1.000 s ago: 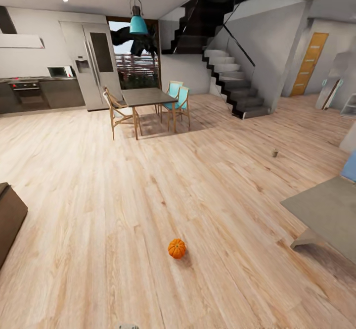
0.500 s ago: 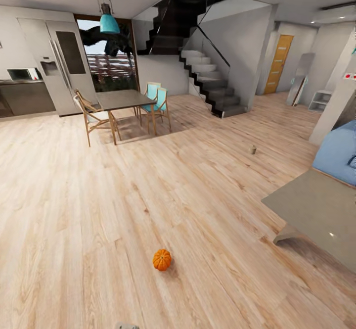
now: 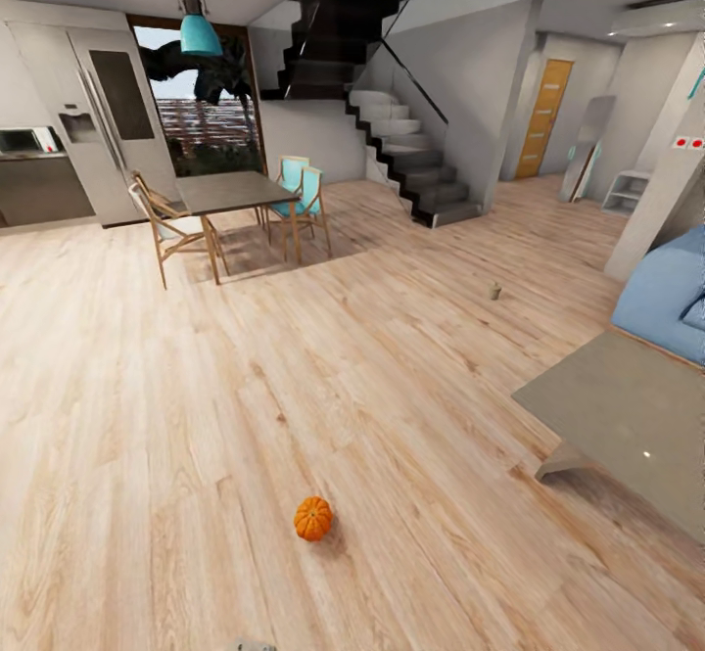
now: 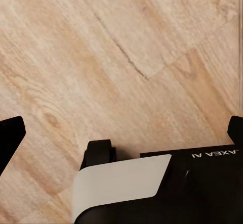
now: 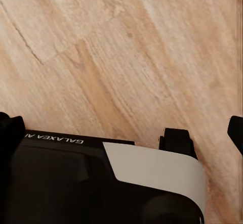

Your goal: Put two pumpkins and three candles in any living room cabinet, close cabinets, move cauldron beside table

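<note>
One small orange pumpkin (image 3: 312, 519) lies on the wooden floor, near and slightly left of centre in the head view. Far off, a single squat grey-beige candle (image 3: 495, 291) stands on the floor to the right. The low table (image 3: 627, 416) with a pale-grey top and angled legs is at the right edge. The cabinet and the cauldron are out of view. My left gripper (image 4: 121, 133) hangs open over bare floorboards, its dark fingertips (image 4: 10, 138) far apart. My right gripper (image 5: 121, 128) is likewise open above the floor, holding nothing.
A blue sofa (image 3: 666, 289) stands behind the low table. A dark dining table (image 3: 235, 193) with chairs is at the far left, a staircase (image 3: 411, 162) beyond it, and a white pillar (image 3: 656, 210) at the right. My own gripper housing (image 4: 167, 193) shows under the wrist cameras.
The head camera has turned to the right, so the whole picture has slid left. A dark-brown unit left the left edge and the blue sofa came in. The pumpkin and candle have not moved.
</note>
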You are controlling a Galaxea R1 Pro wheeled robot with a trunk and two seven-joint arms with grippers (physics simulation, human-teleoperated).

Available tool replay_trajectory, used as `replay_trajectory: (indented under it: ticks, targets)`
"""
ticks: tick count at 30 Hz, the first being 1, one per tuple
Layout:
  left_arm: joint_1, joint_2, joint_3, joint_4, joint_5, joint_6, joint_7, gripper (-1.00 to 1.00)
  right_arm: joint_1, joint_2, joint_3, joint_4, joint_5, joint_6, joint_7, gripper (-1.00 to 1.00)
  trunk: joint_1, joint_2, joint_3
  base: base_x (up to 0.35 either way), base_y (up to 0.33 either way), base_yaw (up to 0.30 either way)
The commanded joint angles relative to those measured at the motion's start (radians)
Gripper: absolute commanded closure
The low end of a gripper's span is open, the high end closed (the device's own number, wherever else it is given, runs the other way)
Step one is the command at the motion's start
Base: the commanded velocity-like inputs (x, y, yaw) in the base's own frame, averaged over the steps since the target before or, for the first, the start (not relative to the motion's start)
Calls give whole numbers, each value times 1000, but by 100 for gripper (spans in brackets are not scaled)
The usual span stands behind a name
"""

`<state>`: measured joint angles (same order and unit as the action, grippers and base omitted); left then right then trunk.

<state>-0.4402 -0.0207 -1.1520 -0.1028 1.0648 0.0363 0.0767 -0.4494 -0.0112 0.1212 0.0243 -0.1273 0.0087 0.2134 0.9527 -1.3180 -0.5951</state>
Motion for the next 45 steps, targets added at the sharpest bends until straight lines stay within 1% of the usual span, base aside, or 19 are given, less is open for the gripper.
replay_trajectory:
  ticks: [1, 17, 40, 45]
  targets:
    - [0, 0, 0, 0, 0, 0, 0, -100, 0, 0, 0, 0, 0, 0, 0, -100, 0, 0, -2, 261, -173, -77]
    - [0, 2, 0, 1, 0, 2, 0, -100, 0, 1, 0, 0, 1, -1, -2, -100, 0, 0, -27, 284, -174, -92]
    - [0, 2, 0, 2, 0, 1, 0, -100, 0, 4, 0, 0, 1, -1, -3, -100, 0, 0, -62, 327, -12, 65]
    - [0, 1, 0, 2, 0, 1, 0, -100, 0, 3, 0, 0, 3, -1, -2, -100, 0, 0, -65, 325, -112, -129]
